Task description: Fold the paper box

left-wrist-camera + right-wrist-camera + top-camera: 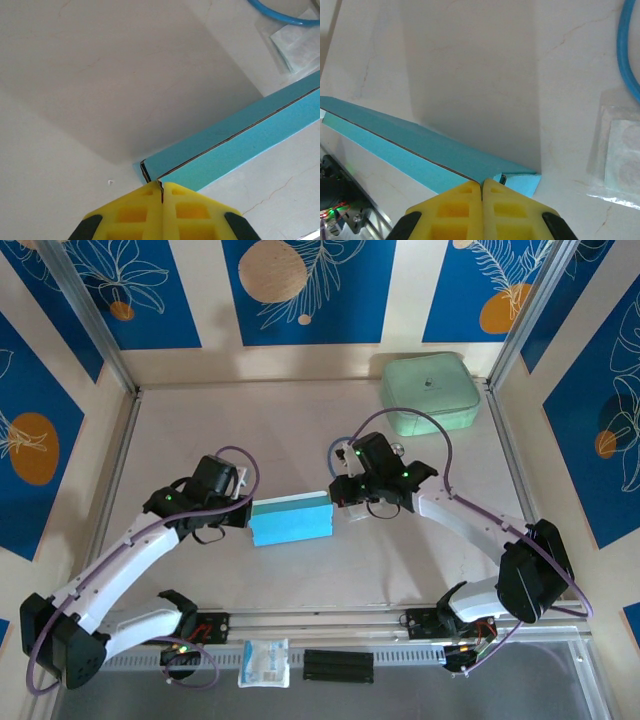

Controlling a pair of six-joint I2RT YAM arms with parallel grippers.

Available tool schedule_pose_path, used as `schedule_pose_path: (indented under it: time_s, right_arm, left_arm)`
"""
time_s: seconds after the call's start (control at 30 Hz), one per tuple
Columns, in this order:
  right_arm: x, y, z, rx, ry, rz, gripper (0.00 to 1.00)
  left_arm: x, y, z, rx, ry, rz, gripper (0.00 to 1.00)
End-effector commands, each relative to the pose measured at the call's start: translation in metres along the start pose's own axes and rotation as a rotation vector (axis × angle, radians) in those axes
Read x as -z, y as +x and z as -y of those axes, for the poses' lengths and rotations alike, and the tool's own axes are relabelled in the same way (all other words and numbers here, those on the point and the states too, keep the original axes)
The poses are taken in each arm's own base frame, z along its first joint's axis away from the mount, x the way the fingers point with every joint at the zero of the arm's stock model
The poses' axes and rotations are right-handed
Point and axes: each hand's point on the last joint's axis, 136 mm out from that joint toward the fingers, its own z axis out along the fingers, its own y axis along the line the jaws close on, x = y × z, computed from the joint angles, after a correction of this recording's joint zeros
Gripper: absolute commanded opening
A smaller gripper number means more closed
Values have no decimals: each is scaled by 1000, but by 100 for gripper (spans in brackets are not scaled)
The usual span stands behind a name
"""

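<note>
The paper box (290, 520) is a folded sky-blue rectangular box in the middle of the table, between the two arms. My left gripper (247, 512) is at its left end. In the left wrist view the yellow fingers (135, 212) are pressed together at the box (240, 145) corner, and a thin card edge runs into the seam of the left gripper (161, 186). My right gripper (338, 502) is at the right end, and its yellow fingers (452, 210) are likewise together. This right gripper (481, 184) meets the box (420, 145) where its seam ends, beside a tucked flap.
A mint-green rounded case (430, 392) stands at the back right. A small white-and-blue packet (263, 662) and a black strip (338, 665) lie on the rail at the near edge. A clear plastic packet (620, 155) and a blue cable (627, 55) lie near the box.
</note>
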Motion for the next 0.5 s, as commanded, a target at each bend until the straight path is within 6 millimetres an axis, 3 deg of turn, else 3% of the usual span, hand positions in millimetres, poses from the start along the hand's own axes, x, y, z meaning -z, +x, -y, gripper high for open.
schedule_pose_path:
  time_s: [0.0,0.47]
  right_arm:
    - [6,13,-15,-35,-87,-49,3]
    - [-18,49,-2,4,2,-119,2]
  left_arm:
    - [7,-11,17,-39,72,79,0]
    - [0,1,10,-1,54,67,0]
